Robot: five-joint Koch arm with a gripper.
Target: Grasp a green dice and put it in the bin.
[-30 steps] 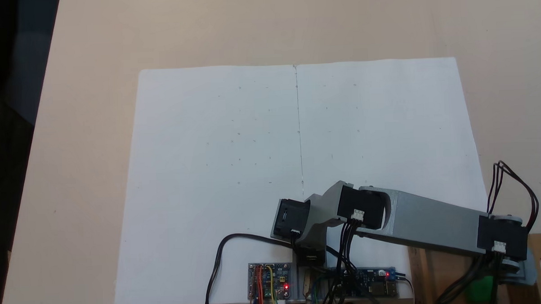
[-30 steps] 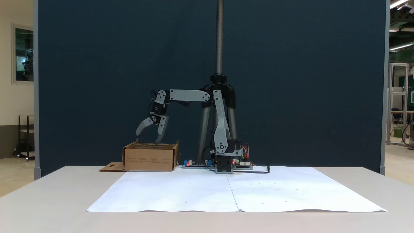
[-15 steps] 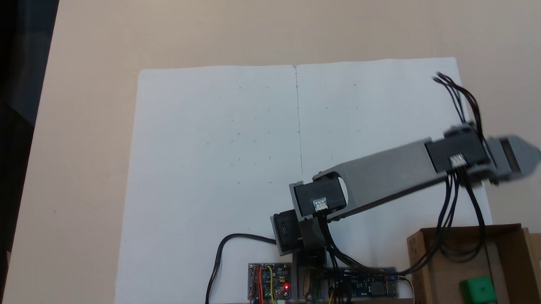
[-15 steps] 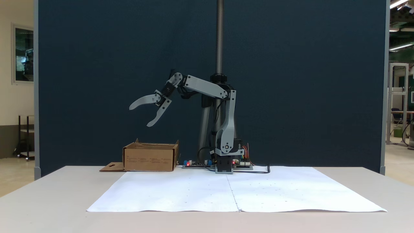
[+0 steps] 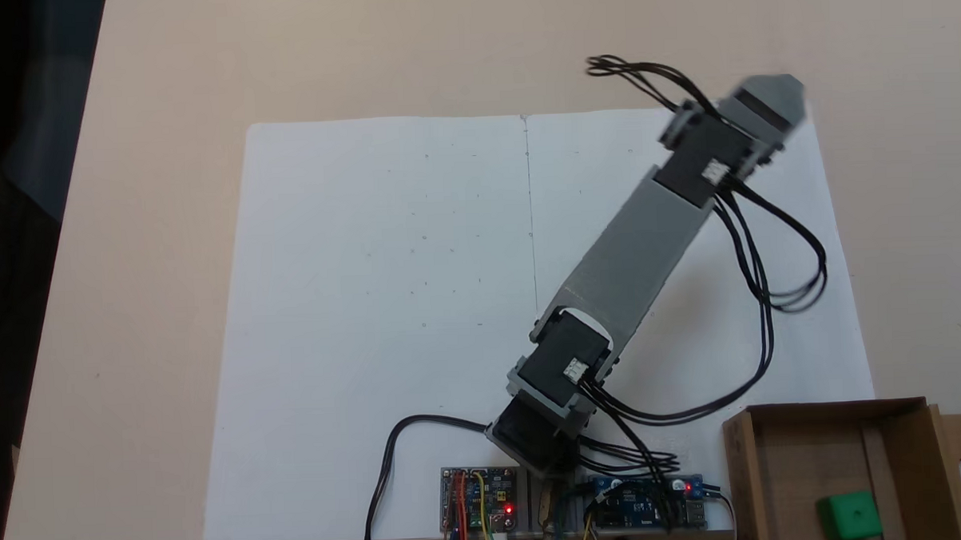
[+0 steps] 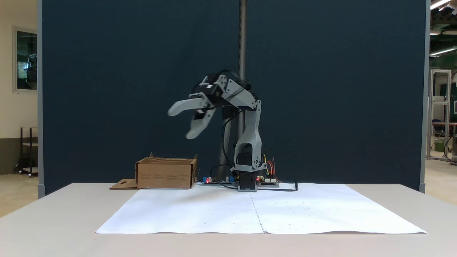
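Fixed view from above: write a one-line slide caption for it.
Green dice lies in the cardboard bin while the Koch arm reaches diagonally across the white paper sheet.

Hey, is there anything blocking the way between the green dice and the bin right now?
Nothing visible does: the green dice already lies inside the bin, on its floor near the wall with the flap. The claw is open and empty, raised well above the table, off to the side of the bin.

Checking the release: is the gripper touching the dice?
Apart. In a fixed view the open gripper hangs high, off to the side of the bin; the other shows the dice lying inside the bin.
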